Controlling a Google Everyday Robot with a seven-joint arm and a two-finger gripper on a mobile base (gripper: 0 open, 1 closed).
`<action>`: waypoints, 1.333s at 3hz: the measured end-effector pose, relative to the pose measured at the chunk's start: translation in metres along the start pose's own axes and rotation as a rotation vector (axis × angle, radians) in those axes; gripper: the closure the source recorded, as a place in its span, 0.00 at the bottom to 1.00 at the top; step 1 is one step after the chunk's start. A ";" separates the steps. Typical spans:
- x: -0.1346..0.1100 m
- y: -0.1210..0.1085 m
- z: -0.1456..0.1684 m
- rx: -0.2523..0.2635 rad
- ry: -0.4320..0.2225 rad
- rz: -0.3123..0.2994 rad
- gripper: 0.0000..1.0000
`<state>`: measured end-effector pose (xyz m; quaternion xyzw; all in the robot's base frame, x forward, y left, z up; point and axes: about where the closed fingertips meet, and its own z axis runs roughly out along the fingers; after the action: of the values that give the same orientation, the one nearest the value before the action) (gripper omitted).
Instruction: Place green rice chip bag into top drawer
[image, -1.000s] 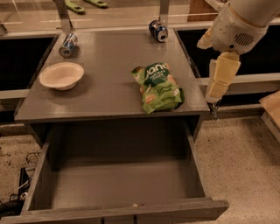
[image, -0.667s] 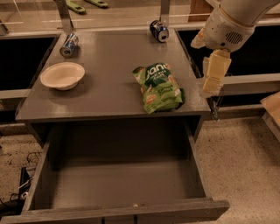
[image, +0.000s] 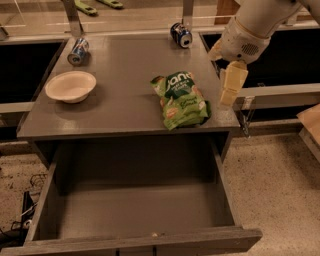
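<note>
The green rice chip bag lies flat on the grey table, near its front right corner. The top drawer is pulled out wide open below the table front, its flat bottom bare. My gripper hangs from the white arm at the table's right edge, just right of the bag and above table height, pointing down. It holds nothing that I can see.
A white bowl sits at the table's left. One blue can lies at the back left, another at the back right. A grey rail runs right of the table. Speckled floor lies below.
My gripper and arm have moved left and a little down, closer to the bag's right side. The bag, bowl, cans and drawer have not moved.
</note>
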<state>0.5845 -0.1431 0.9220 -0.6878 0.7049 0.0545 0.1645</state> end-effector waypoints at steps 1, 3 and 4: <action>-0.019 -0.001 -0.006 0.020 -0.019 -0.064 0.00; -0.064 -0.004 0.005 0.012 -0.056 -0.186 0.00; -0.076 -0.020 0.026 0.022 -0.081 -0.209 0.00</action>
<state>0.6088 -0.0636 0.9238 -0.7529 0.6228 0.0569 0.2052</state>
